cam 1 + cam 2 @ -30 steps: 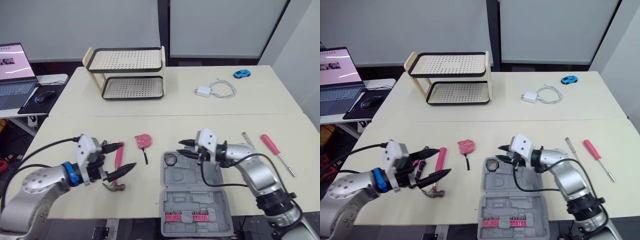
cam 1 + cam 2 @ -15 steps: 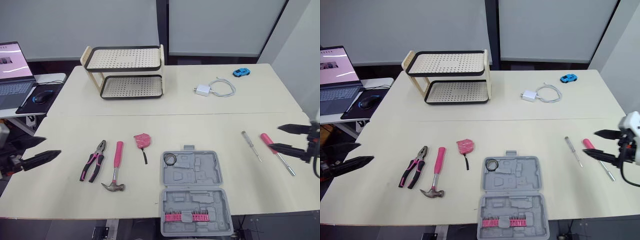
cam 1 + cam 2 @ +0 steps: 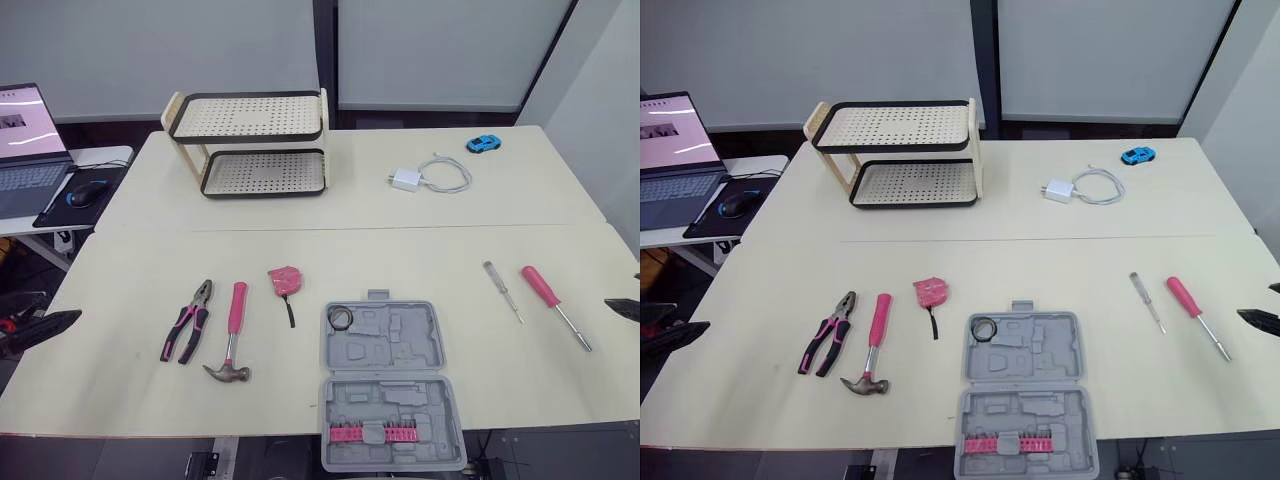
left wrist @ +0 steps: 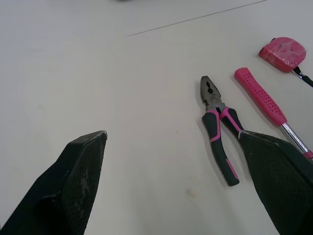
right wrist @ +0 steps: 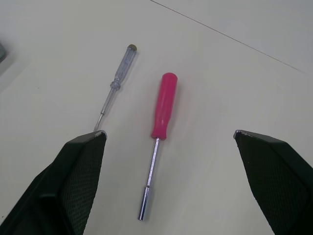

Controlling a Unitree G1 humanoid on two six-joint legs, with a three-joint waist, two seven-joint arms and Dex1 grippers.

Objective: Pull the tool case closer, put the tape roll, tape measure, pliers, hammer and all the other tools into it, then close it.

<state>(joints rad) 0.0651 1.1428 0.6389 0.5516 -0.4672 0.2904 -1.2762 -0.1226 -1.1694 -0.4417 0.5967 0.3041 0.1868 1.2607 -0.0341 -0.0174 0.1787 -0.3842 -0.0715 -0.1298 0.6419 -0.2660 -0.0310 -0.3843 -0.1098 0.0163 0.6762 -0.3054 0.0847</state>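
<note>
My left gripper (image 4: 171, 134) and right gripper (image 5: 168, 132) are both spread wide and empty, low at the table's (image 3: 420, 250) 8 and 4 o'clock edges.
Nearest me at 6 o'clock, the grey tool case (image 3: 390, 385) lies open flat, with a row of pink bits (image 3: 372, 433) along its near edge and the black tape roll (image 3: 341, 318) in its 11 o'clock corner. At 9 o'clock from the case lie the hammer (image 3: 232, 335) and, just beyond it, the pliers (image 3: 188, 320); the pink tape measure (image 3: 285, 281) sits at the case's 11 o'clock. At its 2 o'clock the clear screwdriver (image 3: 500, 290) and pink screwdriver (image 3: 553, 305) lie side by side, apart. Farther off stand a two-tier rack (image 3: 250, 145) at 11 o'clock, a charger (image 3: 430, 178) at 1 o'clock and a blue toy car (image 3: 483, 144) beyond it.
</note>
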